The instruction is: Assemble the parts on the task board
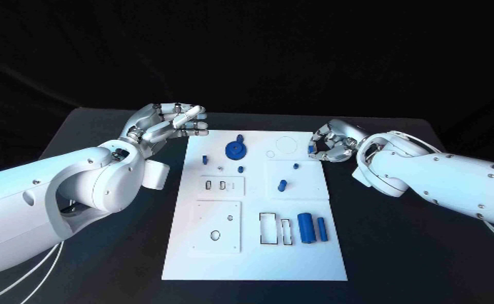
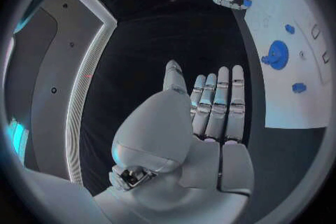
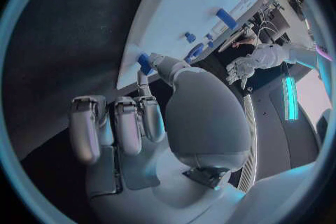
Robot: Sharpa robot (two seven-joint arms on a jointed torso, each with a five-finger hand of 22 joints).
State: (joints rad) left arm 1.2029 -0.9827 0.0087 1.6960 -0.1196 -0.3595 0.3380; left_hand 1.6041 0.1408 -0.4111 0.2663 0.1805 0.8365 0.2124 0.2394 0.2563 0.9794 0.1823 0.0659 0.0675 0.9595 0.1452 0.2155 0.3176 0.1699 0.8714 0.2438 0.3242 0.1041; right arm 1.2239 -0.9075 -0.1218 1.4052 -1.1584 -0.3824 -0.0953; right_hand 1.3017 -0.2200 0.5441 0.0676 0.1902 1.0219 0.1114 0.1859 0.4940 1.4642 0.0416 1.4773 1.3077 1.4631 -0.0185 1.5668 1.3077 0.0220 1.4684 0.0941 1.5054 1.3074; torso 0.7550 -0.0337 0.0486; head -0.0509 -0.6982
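Observation:
The white task board [image 1: 258, 261] lies in the middle of the black table. On it a blue gear [image 1: 237, 150] sits near the far edge, with two blue cylinders [image 1: 305, 227] side by side at the near right and a short blue peg [image 1: 281, 185] in the middle. My right hand [image 1: 331, 141] hovers at the board's far right edge. It pinches a small blue part [image 3: 143, 60] between thumb and a fingertip. My left hand [image 1: 170, 124] is off the board's far left corner, its fingers [image 2: 218, 102] straight and holding nothing.
Small blue pieces [image 1: 205, 160] stand near the gear. Rectangular slots [image 1: 268, 228] and an oval hole [image 1: 215, 235] are cut in the board's near half. Bare black table lies on both sides of the board.

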